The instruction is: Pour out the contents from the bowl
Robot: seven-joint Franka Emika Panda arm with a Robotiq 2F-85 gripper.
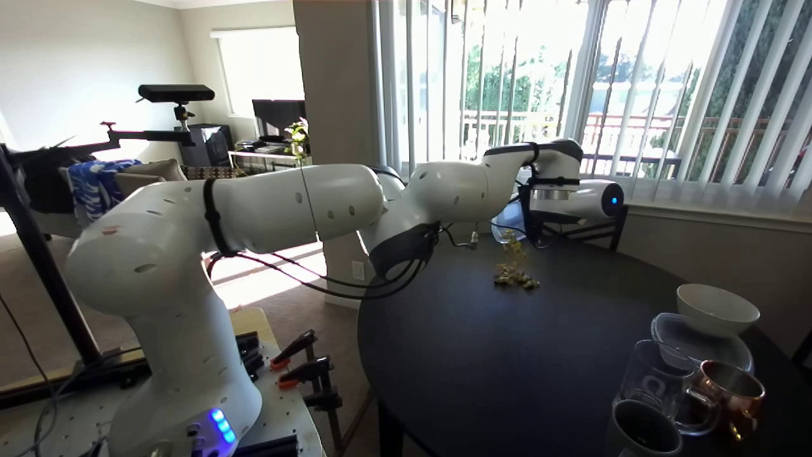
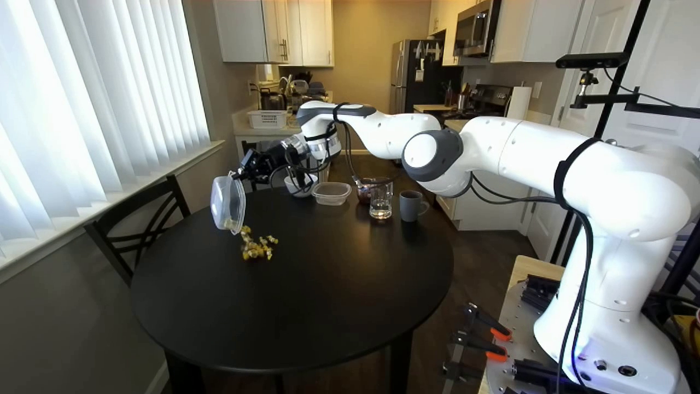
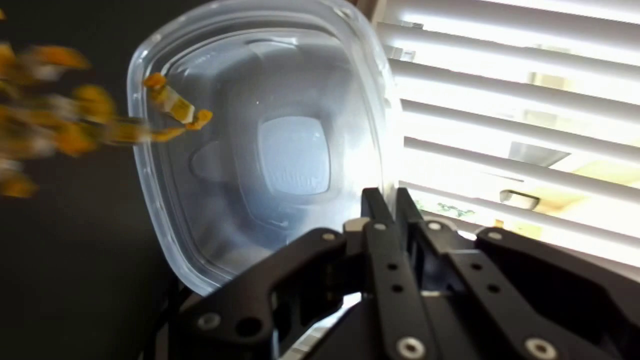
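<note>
Gripper point(image 3: 389, 201), jaws clamped on the rim of the bowl point(image 3: 250, 170), holds it steeply tipped, presumably so the yellowish contents point(image 2: 254, 250) spill onto the table point(image 2: 306, 312).

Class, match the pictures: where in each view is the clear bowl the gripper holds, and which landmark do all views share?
In an exterior view: the bowl, right of centre, partly hidden.
In an exterior view: the bowl, left of centre, tilted.
Wrist view: the bowl, large, upper middle.
Shared landmark: yellowish bits, mostly below the bowl in both exterior views and left of it in the wrist view.
</note>
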